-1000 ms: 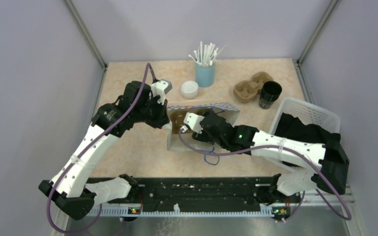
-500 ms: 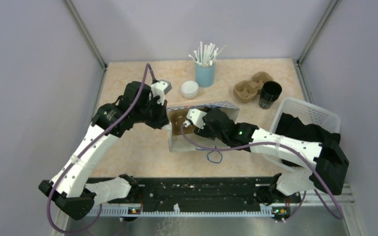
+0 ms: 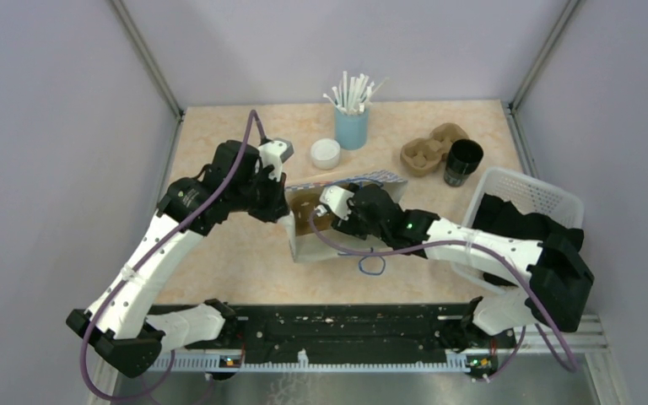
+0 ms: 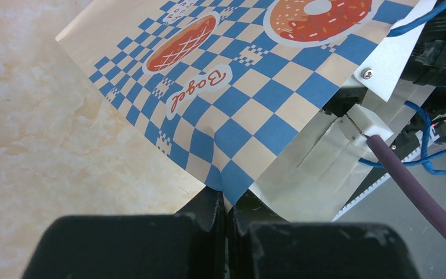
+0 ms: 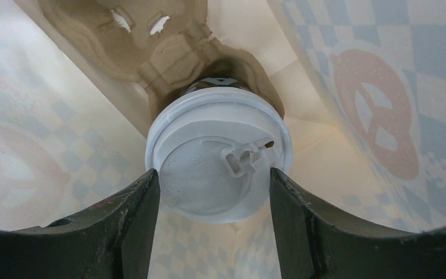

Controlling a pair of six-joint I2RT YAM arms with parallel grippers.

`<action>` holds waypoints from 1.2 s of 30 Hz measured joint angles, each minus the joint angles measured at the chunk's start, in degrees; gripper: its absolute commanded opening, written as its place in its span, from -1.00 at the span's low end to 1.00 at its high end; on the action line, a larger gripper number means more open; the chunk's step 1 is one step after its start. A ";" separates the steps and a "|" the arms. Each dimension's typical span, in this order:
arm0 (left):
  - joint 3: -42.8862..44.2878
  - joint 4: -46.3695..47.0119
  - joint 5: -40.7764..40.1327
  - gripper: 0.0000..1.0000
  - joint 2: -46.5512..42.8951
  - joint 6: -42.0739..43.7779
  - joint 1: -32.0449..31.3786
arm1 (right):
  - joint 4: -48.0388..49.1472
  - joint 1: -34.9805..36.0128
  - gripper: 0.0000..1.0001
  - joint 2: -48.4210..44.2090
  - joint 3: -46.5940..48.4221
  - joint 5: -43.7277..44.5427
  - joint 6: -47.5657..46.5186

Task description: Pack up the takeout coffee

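A lidded dark coffee cup (image 5: 219,163), white lid towards the camera, sits in a brown pulp carrier (image 5: 151,52) inside the blue-checked paper bag (image 4: 238,87), which stands upright mid-table (image 3: 325,249). My right gripper (image 5: 213,174) is inside the bag, its fingers against both sides of the lid. In the top view the gripper hides the lid. My left gripper (image 4: 227,203) is shut on the bag's edge and shows at the bag's left mouth (image 3: 283,202). A second dark cup (image 3: 462,162) without a lid stands at the back right. A loose white lid (image 3: 325,153) lies at the back.
A light-blue cup of white straws (image 3: 351,126) stands at the back centre. Another pulp carrier (image 3: 426,152) lies beside the open dark cup. A white basket (image 3: 527,190) with black cloth is at the right. A blue cable loop (image 3: 371,266) lies before the bag.
My right arm has pushed a little farther into the bag, and the bag's top edge has shifted slightly back. The left arm has stayed in place, holding the bag.
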 measured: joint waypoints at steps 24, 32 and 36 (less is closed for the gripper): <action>-1.07 -2.14 5.22 -1.00 0.00 -17.11 0.09 | 1.22 -2.10 0.18 6.58 2.64 -10.91 0.07; -1.07 -3.41 5.33 -0.99 -0.13 -20.22 0.09 | -3.72 -2.34 0.21 11.67 8.96 -16.11 -0.09; -1.05 -4.24 4.79 -0.98 -0.28 -20.48 0.09 | -4.83 -2.38 0.22 13.68 10.93 -17.75 -1.01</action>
